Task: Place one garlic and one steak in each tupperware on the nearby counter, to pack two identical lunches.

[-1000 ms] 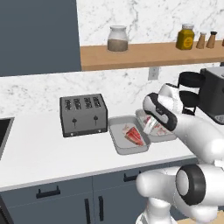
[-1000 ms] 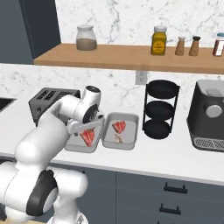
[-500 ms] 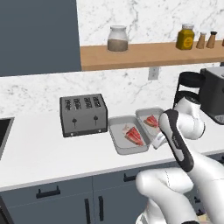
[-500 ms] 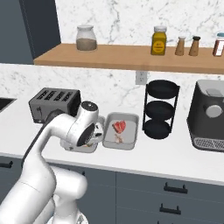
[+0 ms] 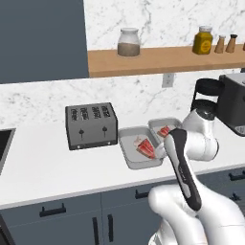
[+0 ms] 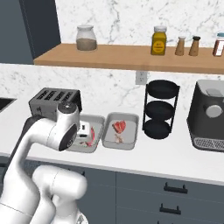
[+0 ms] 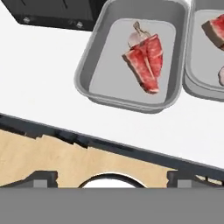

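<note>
Left base view – trays: two grey trays sit side by side on the white worktop (image 5: 43, 162), just right of the toaster (image 5: 92, 125). The near tray (image 5: 139, 146) holds a red steak (image 5: 145, 148); the far tray (image 5: 164, 128) holds another red piece (image 5: 164, 131), partly behind the arm.
Left base view – arm: the white arm folds back over the front edge of the worktop, in front of the trays.
Right base view – trays: the left tray (image 6: 89, 136) is half hidden by the arm; the right tray (image 6: 120, 130) shows a steak (image 6: 118, 127) with a pale lump, likely garlic (image 6: 118, 139), nearer its front rim.
Hand view – contents: the left tray (image 7: 133, 57) carries a steak (image 7: 145, 64) with a garlic (image 7: 137, 37) touching its far end. At the picture's right edge, the second tray (image 7: 205, 48) shows a steak corner (image 7: 215, 29) and a pale bit (image 7: 221, 75).
Hand view – gripper: the gripper (image 7: 112, 176) hangs over the front edge of the worktop, its finger tips spread wide, gripping nothing.
Judgement – progress: both trays appear filled with one garlic and one steak each.
Judgement – doing it well: the arm should pull away clear of the tray rims, jaws kept wide, so nothing gets nudged out.
</note>
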Controlling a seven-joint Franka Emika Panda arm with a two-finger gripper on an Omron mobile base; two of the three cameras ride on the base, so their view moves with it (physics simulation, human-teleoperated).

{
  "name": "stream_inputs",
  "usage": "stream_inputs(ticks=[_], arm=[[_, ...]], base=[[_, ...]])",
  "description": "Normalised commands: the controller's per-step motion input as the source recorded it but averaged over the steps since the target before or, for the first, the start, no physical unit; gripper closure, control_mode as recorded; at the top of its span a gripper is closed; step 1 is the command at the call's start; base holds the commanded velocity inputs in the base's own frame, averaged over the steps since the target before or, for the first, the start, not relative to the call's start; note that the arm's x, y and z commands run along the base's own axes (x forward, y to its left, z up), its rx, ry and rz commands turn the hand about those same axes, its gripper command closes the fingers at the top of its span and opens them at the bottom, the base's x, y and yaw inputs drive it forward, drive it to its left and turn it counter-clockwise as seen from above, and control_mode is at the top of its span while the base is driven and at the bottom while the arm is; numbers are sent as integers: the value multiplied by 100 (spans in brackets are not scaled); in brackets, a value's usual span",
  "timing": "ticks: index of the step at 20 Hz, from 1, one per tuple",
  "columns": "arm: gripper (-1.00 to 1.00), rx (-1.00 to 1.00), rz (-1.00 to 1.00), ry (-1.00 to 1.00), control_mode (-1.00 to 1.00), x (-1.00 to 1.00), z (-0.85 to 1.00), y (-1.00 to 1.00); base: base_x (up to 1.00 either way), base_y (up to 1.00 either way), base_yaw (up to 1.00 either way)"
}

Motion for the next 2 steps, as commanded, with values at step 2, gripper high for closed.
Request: stream_inputs(ticks=[2], arm=[[-100,-1,-34,0,-100,19,11,42]], base=[[0,0,0]])
